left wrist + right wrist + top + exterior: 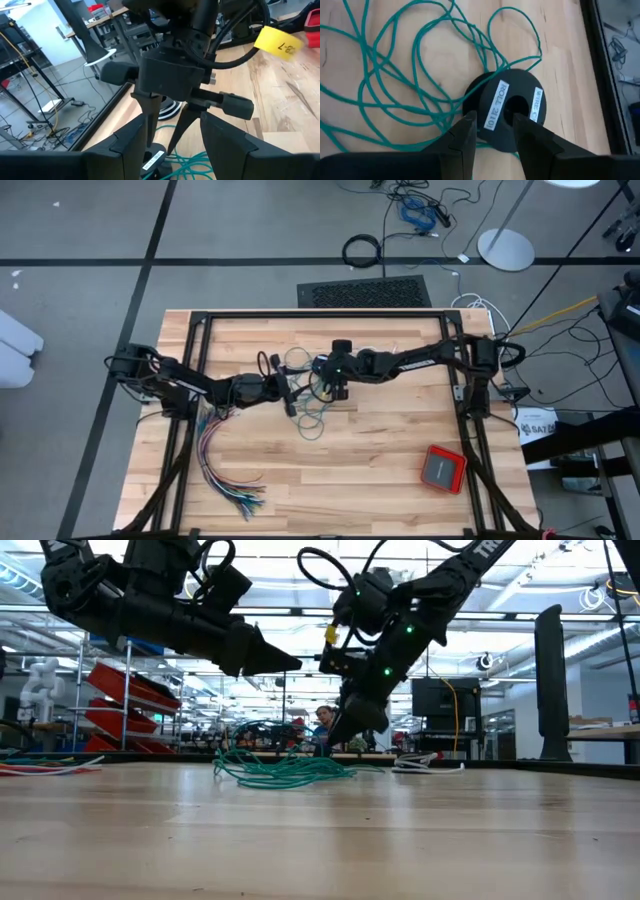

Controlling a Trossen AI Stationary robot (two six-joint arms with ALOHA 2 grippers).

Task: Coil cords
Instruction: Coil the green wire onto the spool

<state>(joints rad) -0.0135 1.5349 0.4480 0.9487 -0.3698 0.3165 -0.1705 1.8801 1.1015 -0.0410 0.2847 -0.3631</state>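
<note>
The teal-green cord (312, 420) lies in loose tangled loops (395, 85) on the wooden table, a low heap in the low view (285, 770). It runs to a flat black spool with white labels (520, 82) lying on the wood. My right gripper (492, 120) points steeply down with its open fingertips just over the spool's near edge (345, 735). My left gripper (291, 392) hangs open and nearly level just left of it, above the cord, facing the right gripper (172, 122). A dark cord end with a white tail (430, 764) lies farther right.
A fan of many-coloured wires (228, 470) spreads toward the near left edge. A red box (443, 468) sits near the right front. A black frame (300, 315) runs along the table's far and side edges. Bare wood lies in the near middle.
</note>
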